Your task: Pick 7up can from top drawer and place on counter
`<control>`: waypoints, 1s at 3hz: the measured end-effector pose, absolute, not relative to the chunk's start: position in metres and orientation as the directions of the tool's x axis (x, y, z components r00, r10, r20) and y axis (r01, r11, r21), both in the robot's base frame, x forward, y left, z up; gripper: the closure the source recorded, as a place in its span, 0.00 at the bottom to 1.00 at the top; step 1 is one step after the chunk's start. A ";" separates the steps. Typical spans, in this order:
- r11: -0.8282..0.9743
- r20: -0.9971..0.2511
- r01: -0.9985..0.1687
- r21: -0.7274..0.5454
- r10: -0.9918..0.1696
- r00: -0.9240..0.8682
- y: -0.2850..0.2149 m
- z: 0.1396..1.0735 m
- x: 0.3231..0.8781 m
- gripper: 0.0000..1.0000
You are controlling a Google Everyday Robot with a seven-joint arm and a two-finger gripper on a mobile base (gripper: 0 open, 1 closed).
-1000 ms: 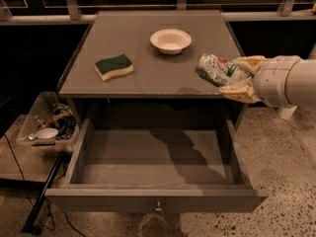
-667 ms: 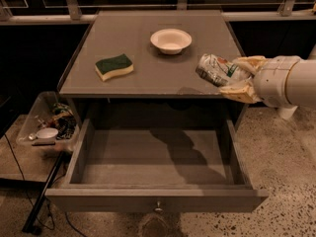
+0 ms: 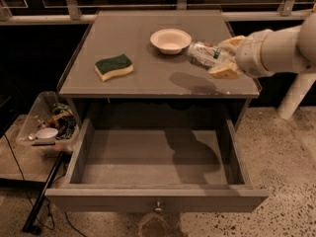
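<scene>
My gripper [image 3: 221, 58] comes in from the right on a white arm and is shut on the 7up can [image 3: 203, 54], a silvery can with green and white markings. The can lies tilted on its side, held above the right part of the grey counter [image 3: 143, 83], with its shadow on the surface below. The top drawer [image 3: 155, 164] is pulled fully open beneath the counter. Its inside is bare, and its front panel has a small metal knob [image 3: 158, 206].
A white bowl [image 3: 170, 40] stands at the back middle of the counter, just left of the can. A green and yellow sponge [image 3: 114, 66] lies at the left. A clear bin of clutter [image 3: 47, 125] sits on the floor at the left.
The gripper with the can has moved left and a little further over the counter, closer to the white bowl. The drawer, bowl and sponge have not moved.
</scene>
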State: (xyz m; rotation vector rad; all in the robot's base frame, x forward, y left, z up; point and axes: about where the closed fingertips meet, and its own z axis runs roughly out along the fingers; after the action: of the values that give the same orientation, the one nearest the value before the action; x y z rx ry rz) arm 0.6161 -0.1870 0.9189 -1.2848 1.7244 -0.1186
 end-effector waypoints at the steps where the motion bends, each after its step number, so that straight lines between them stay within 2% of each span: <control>1: 0.410 -0.585 -0.695 -0.591 -0.811 0.020 -0.171 0.920 0.664 1.00; 3: 0.404 -0.593 -0.727 -0.555 -0.805 0.005 -0.164 0.907 0.712 1.00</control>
State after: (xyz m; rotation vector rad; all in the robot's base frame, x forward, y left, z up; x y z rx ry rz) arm 0.7122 -0.1641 0.9070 -1.3430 1.7370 -0.1063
